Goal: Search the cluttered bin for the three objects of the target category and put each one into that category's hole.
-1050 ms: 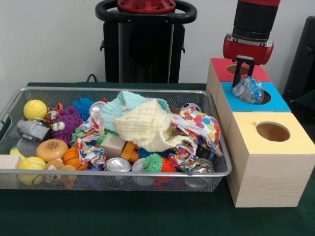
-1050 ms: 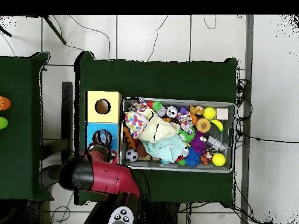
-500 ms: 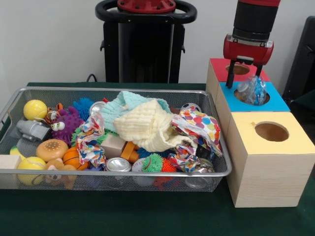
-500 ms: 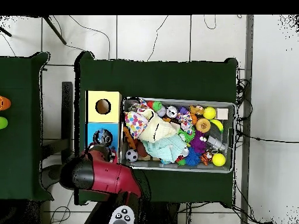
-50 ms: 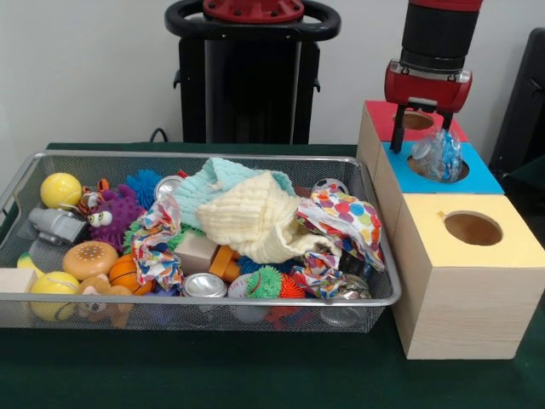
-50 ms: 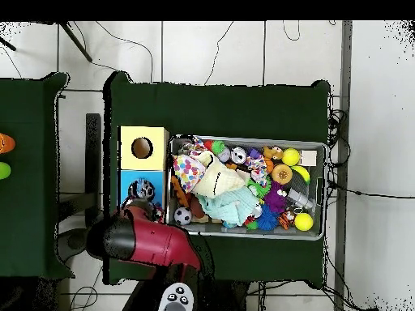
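The gripper [image 5: 421, 119] hangs spread wide, holding nothing, above the blue box [image 5: 477, 177]; the crumpled plastic bottle [image 5: 436, 156] sits in its hole, apparently released but not dropped through.

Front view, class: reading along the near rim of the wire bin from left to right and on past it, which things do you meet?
Wooden block → yellow ball → basketball → silver can → green spiky ball → yellow-topped box.
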Action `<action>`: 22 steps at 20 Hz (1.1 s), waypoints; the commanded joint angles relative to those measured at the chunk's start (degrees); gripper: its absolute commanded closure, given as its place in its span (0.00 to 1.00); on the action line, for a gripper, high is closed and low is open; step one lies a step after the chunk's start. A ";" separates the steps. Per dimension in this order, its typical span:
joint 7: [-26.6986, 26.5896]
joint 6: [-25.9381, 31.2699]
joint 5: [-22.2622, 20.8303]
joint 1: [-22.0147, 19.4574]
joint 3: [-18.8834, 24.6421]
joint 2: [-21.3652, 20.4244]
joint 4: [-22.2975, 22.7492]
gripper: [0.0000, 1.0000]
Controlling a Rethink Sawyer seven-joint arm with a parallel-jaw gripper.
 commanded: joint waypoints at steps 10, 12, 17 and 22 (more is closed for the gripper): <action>6.69 17.95 -3.67 -0.56 -3.33 -15.11 3.85 0.00; 7.72 17.63 -3.84 0.53 -3.79 -14.87 4.11 0.00; 6.79 12.98 -2.81 -1.04 -0.93 -12.25 5.00 0.00; 2.15 14.82 -0.23 -10.33 1.98 -10.63 6.67 0.00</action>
